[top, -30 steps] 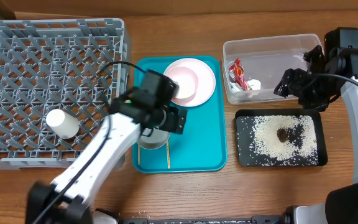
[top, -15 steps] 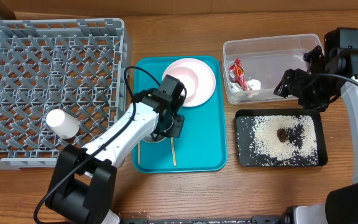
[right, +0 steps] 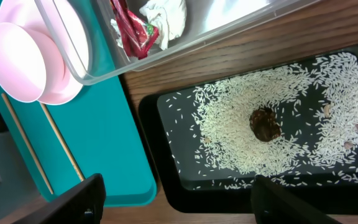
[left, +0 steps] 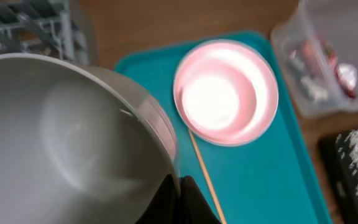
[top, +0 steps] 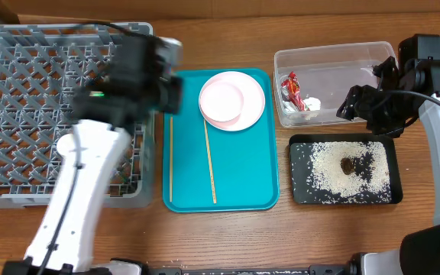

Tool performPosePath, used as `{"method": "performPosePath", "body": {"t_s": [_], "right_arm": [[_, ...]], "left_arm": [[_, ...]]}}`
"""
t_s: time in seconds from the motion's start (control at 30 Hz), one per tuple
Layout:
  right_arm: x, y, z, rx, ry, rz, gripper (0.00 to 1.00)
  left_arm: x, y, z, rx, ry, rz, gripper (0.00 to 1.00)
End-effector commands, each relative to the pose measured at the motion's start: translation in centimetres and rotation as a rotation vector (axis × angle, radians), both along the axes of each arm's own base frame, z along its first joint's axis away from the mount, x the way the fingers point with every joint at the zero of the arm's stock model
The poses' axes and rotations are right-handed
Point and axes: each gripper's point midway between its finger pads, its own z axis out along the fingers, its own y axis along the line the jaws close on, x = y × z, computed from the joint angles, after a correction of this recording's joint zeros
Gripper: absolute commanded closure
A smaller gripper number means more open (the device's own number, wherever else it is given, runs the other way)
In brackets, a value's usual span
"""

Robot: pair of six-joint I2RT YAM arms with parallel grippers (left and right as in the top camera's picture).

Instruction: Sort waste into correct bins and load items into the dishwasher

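The left jaws are pressed together on the rim of the grey bowl [left: 73,137], which fills the left half of the wrist view. A second ago they stood spread above that bowl at the lower left of the teal tray [top: 243,176]. Now the bowl is off the tray, and the left arm [top: 90,153], blurred with speed, has swung to the upper left of the overhead frame, over the right side of the dish rack [top: 21,92]. Both chopsticks [top: 210,164] now lie fully bare on the tray, below the white plate [top: 254,103] with the pink dish [top: 221,98] on it.

At the right edge the right jaws are spread and empty and have not stirred, hanging between the clear tub [top: 334,57] and the black tray [top: 300,195]. The wrapper [top: 290,90] and tissue [top: 312,103] sit in the tub, the rice [top: 331,168] and brown lump [top: 347,165] on the black tray. So the waste looks sorted and the bowl seems bound for the rack, leaving the plate, dish and chopsticks to go
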Motion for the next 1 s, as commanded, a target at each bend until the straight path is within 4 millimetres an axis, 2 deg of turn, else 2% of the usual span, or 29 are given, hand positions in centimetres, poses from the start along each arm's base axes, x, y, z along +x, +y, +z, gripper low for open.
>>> {"method": "performPosePath", "body": {"t_s": [0.0, 0.03, 0.07, 0.17, 0.27, 0.47, 0.63, 0.77, 0.83, 0.87, 0.97], "right_arm": [[0.4, 0.1, 1.4, -0.001, -0.051, 0.006, 0.23], [0.4, 0.1, 1.4, -0.001, -0.051, 0.006, 0.23], [0.4, 0.1, 1.4, -0.001, -0.051, 0.006, 0.23], [0.4, 0.1, 1.4, -0.001, -0.05, 0.006, 0.23], [0.4, 0.1, 1.4, -0.001, -0.05, 0.006, 0.23], [0.4, 0.1, 1.4, -0.001, -0.05, 0.006, 0.23], [0.3, 0.1, 1.4, -0.001, -0.046, 0.006, 0.23], [0.2, 0.1, 1.4, -0.001, -0.045, 0.006, 0.23], [0.2, 0.1, 1.4, -0.001, -0.043, 0.006, 0.23], [0.2, 0.1, 1.4, -0.001, -0.043, 0.006, 0.23], [0.2, 0.1, 1.4, -0.001, -0.043, 0.006, 0.23]], "left_arm": [[1.1, 1.9, 1.4, -0.14, -0.057, -0.152, 0.96], [1.7, 3.6, 2.2, -0.228, -0.103, -0.196, 0.96], [2.0, 4.3, 2.5, -0.265, -0.124, -0.214, 0.96], [3.3, 7.8, 2.7, -0.436, -0.188, -0.247, 0.96], [4.3, 10.5, 1.6, -0.555, -0.197, -0.229, 0.96], [6.0, 14.2, -0.8, -0.842, -0.233, -0.25, 0.96], [6.6, 18.0, -5.0, -0.932, -0.186, -0.145, 0.96], [6.5, 20.1, -6.3, -0.944, -0.182, -0.09, 0.96], [6.2, 21.0, -6.4, -0.94, -0.186, -0.066, 0.85], [5.9, 21.7, -6.8, -0.934, -0.172, -0.034, 0.66], [5.4, 22.7, -7.9, -0.913, -0.124, 0.033, 0.37]]}}
